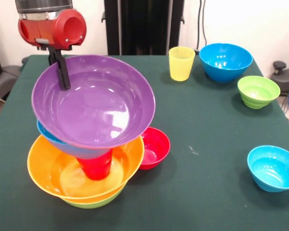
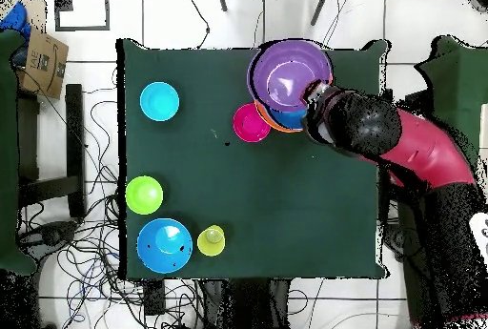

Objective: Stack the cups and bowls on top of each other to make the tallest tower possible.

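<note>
The tower stands at the table's front left in the front view. From the bottom it is a lime-green bowl (image 1: 94, 203), an orange bowl (image 1: 45, 166), a red cup (image 1: 96, 168) standing in the orange bowl and a blue bowl (image 1: 50, 137). A large purple bowl (image 1: 94, 103) (image 2: 291, 72) sits on top, tilted toward the camera. My gripper (image 1: 62, 74) (image 2: 313, 92) comes down at the purple bowl's far left rim. It is shut on that rim, with one black finger (image 1: 63, 77) showing inside the bowl.
A small red bowl (image 1: 155, 147) (image 2: 251, 123) touches the tower's right side. A yellow cup (image 1: 181, 62), a large blue bowl (image 1: 225, 61) and a ribbed green bowl (image 1: 258, 91) stand at the far right. A small blue bowl (image 1: 273, 168) sits near right on the green table (image 1: 207, 125).
</note>
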`<state>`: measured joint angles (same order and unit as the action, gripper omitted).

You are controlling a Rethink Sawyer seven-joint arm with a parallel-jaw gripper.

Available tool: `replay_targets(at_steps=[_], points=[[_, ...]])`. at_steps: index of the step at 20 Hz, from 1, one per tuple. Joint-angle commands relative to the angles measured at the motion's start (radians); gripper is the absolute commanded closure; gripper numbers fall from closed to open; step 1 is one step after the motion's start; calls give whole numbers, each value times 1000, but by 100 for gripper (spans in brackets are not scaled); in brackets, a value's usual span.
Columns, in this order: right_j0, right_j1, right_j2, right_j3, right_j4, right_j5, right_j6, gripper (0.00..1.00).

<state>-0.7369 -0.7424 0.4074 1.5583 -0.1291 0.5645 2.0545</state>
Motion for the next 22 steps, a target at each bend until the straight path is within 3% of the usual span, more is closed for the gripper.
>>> replay_targets(at_steps=[1, 11, 22], points=[[-10, -47, 38, 121, -14, 45, -46, 100], [-9, -131, 34, 130, 14, 151, -54, 100], [-15, -119, 41, 132, 16, 135, -56, 100]])
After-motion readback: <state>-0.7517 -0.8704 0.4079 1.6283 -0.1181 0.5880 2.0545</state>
